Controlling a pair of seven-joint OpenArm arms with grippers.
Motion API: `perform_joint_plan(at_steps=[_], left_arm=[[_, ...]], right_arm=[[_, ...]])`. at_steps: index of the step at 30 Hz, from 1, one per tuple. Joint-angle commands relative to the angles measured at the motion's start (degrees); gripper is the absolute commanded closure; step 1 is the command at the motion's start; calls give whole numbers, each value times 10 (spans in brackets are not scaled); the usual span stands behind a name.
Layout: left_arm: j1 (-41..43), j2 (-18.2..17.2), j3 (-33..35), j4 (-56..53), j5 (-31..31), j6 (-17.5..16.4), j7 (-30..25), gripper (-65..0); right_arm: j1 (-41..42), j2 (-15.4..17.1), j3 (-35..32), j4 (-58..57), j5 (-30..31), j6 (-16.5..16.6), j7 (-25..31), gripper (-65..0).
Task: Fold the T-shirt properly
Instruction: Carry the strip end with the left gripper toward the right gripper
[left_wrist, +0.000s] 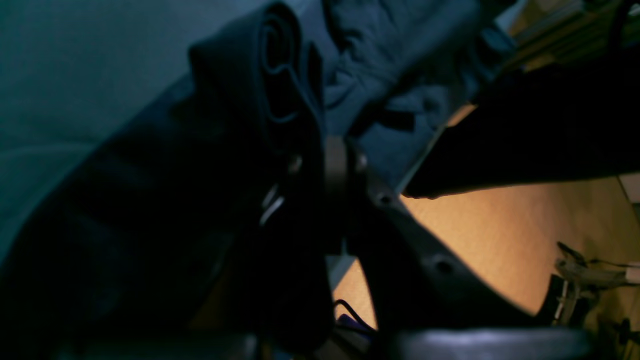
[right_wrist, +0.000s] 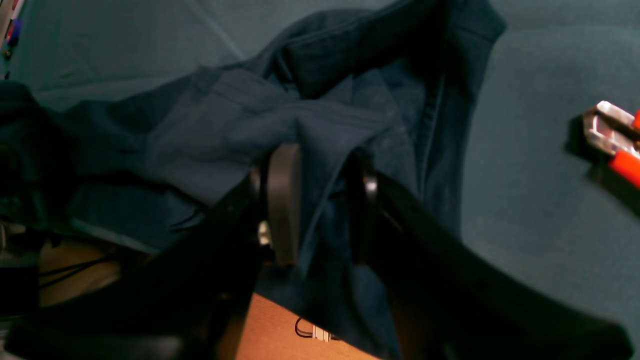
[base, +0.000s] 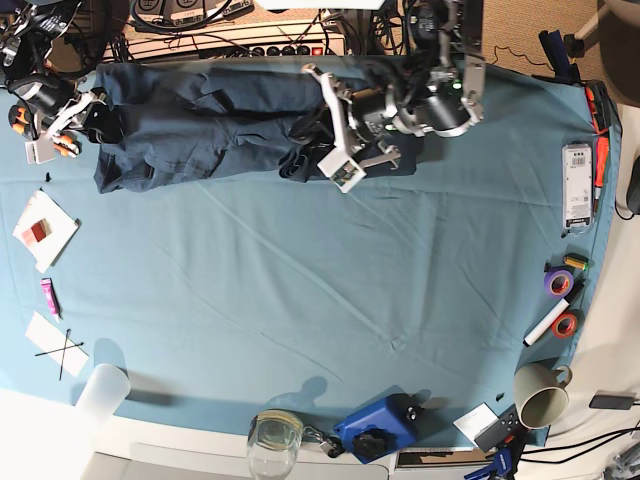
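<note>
The dark navy T-shirt (base: 210, 120) lies crumpled in a long band along the far edge of the teal tablecloth (base: 320, 290). My left gripper (base: 303, 152) is at the shirt's right half and is shut on a rolled bunch of its cloth (left_wrist: 280, 100); in the left wrist view the fingertips (left_wrist: 336, 165) press together on the dark fabric. At the shirt's left end my right gripper (base: 97, 118) is around a fold. In the right wrist view that fold (right_wrist: 320, 150) runs between the two fingers (right_wrist: 282, 200), which are part open.
Along the right edge of the table lie a flat white device (base: 575, 185), tape rolls (base: 557, 282) and a marker (base: 545, 325). A mug (base: 540, 405), a blue device (base: 380, 425), a glass (base: 275, 440) and a paper cup (base: 100, 390) line the near edge. Paper cards (base: 45, 225) sit at the left. Cables crowd the far side.
</note>
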Motion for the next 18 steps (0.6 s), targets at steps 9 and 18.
perform_joint_plan(at_steps=[9, 18], left_arm=[[-3, 41, 31, 4, 24, 10, -47, 0], [-1, 41, 31, 4, -50, -18, -11, -292]], right_arm=[[2, 13, 5, 9, 14, 1, 10, -164], [2, 13, 5, 9, 14, 1, 10, -164]])
